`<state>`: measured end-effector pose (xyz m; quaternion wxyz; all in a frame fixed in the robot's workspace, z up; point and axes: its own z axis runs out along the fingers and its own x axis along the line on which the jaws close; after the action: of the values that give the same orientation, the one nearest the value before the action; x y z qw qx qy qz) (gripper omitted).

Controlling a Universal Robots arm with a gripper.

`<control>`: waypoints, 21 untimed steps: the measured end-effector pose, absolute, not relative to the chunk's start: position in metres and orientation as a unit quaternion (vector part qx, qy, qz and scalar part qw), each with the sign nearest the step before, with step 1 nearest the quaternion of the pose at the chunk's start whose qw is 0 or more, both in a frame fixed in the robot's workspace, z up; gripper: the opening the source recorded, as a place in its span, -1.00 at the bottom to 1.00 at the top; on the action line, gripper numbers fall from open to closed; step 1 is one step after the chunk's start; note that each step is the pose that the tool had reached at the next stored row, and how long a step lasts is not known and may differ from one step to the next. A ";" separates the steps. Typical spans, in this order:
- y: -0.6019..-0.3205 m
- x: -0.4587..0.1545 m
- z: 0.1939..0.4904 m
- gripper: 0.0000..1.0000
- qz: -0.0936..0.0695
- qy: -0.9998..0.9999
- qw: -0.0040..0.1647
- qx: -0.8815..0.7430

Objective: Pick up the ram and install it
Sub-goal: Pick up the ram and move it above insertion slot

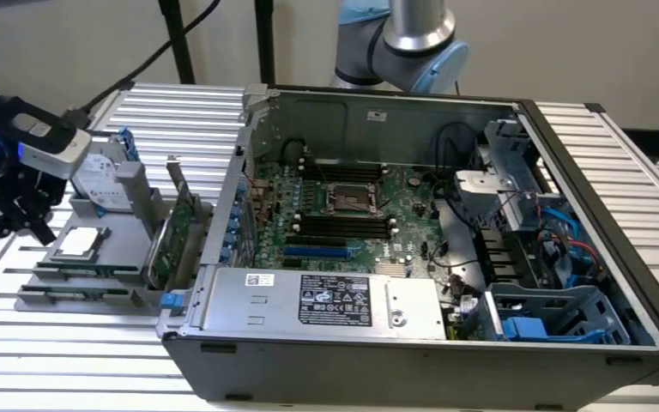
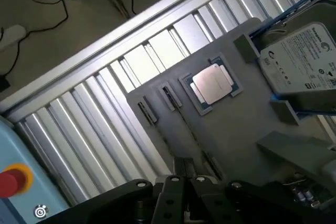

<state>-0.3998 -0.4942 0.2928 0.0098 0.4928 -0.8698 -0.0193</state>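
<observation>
Two ram sticks, thin and green, stand on edge in the grey fixture [image 1: 117, 225] to the exterior view's left of the case; the nearer-to-case stick [image 1: 78, 271] lies beside the other [image 1: 69, 295]. In the wrist view a ram stick [image 2: 188, 129] runs as a narrow line between two holder ends, just ahead of my gripper [image 2: 186, 183]. In the exterior view my gripper [image 1: 30, 225] hangs over the fixture's outer edge, above and beside the ram, touching nothing I can see. The black memory slots [image 1: 341, 225] sit on the motherboard inside the open case.
The fixture also holds a silver processor [image 1: 81, 242] [image 2: 212, 84], a hard drive with blue rails [image 1: 103, 182] [image 2: 303, 60] and a tall green expansion card [image 1: 172, 245]. The case wall [image 1: 238, 172] rises between fixture and motherboard. A red button [image 2: 11, 181] sits beside the slatted table.
</observation>
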 end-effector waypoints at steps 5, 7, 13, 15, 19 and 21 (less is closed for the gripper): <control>-0.494 -0.400 0.286 -1.00 -0.018 -0.848 0.011 0.530; -0.494 -0.400 0.284 -1.00 -0.017 -0.838 0.012 0.545; -0.494 -0.400 0.276 -1.00 -0.016 -0.810 0.013 0.586; -0.494 -0.400 0.273 -1.00 -0.015 -0.800 0.014 0.599; -0.494 -0.399 0.268 -1.00 -0.014 -0.780 0.014 0.625; -0.494 -0.399 0.265 -1.00 -0.014 -0.770 0.015 0.638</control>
<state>-0.3994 -0.4942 0.2646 0.0149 0.6380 -0.7697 -0.0139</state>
